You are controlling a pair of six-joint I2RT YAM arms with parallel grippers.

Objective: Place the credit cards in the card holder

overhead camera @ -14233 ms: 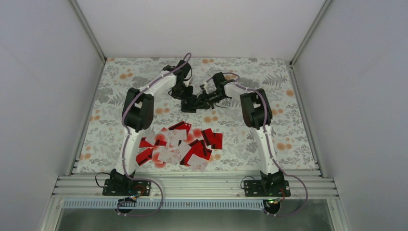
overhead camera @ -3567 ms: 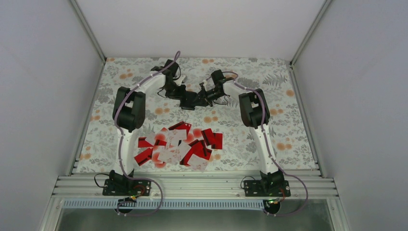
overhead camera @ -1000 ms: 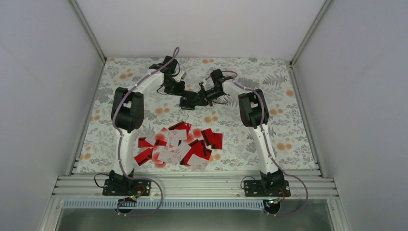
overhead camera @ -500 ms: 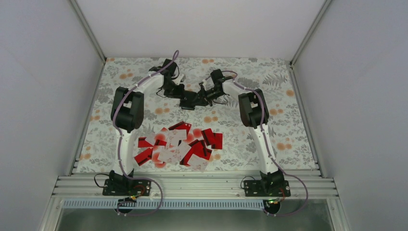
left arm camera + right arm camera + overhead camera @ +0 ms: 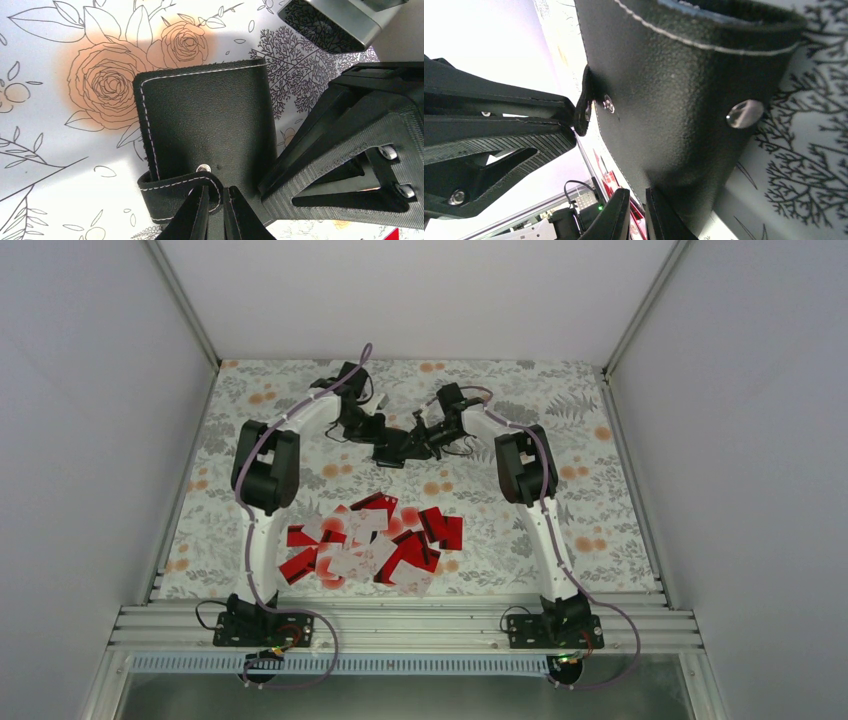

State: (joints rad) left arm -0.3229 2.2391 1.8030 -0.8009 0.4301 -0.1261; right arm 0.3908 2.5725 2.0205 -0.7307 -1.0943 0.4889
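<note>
- Walls (image 5: 400, 290): plain matte white panels.
- Table (image 5: 600, 490): flat, with a floral print of orange roses and grey foliage.
- Credit cards (image 5: 375, 545): thin red and pale rectangles, heaped near the arm bases.
- Card holder (image 5: 210, 125): grained black, white-stitched, metal snaps; far centre of the table.
- Left gripper (image 5: 216, 215): narrow, pinching its strap.
- Right gripper (image 5: 636, 212): narrow, clamping its cover.

The small black rectangular card holder (image 5: 205, 120) looks like matt, pebble-grained leather with pale stitching and shiny metal snap studs (image 5: 744, 113), on a smooth floral-printed table cover (image 5: 60, 30).
</note>
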